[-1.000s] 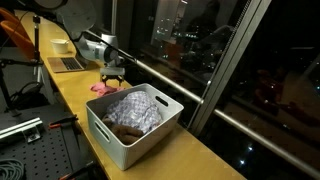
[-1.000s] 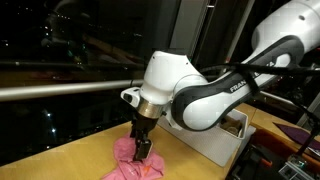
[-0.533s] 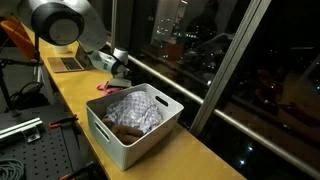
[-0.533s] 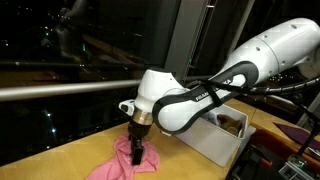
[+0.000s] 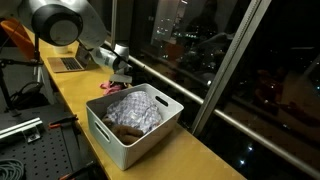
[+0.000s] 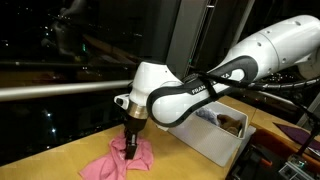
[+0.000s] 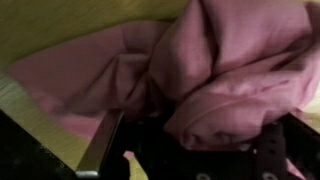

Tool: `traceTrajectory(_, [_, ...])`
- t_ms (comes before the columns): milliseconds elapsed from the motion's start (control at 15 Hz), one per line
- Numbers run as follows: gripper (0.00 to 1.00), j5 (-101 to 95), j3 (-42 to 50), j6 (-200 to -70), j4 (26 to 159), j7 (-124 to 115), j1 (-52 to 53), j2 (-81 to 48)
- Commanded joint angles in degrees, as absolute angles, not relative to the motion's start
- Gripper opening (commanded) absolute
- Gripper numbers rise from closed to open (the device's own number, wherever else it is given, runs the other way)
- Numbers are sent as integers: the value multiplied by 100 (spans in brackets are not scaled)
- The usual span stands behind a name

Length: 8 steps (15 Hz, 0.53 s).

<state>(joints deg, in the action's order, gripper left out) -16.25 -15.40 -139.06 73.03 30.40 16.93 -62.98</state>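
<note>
A pink cloth (image 6: 118, 162) lies crumpled on the yellow wooden table (image 6: 55, 160), beside the window. My gripper (image 6: 129, 148) points straight down into it, and the cloth rises in a small peak between the jaws. In the wrist view the pink cloth (image 7: 230, 70) fills the frame, with a thick fold bunched in my gripper (image 7: 190, 125) between the dark fingers (image 7: 105, 150). In an exterior view the gripper (image 5: 118, 78) sits low over the pink cloth (image 5: 102, 88), just behind the white bin.
A white plastic bin (image 5: 115, 145) holding a patterned grey cloth (image 5: 135, 108) stands close beside the arm on the table (image 5: 70, 100). A laptop (image 5: 68, 63) and a bowl sit further back. The window glass and its rail run along the table's far edge.
The jaws are closing on the pink cloth, gathering a fold. The arm has shifted slightly and the cloth is bunched around the jaws.
</note>
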Motion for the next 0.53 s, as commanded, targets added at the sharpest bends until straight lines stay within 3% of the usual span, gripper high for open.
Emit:
traceTrajectory(0, [0, -1751, -1314, -13856, 8077, 2516, 1748, -5474])
traceTrajectory(467, [0, -2307, -606, -13727, 9874, 1046, 2101, -3363])
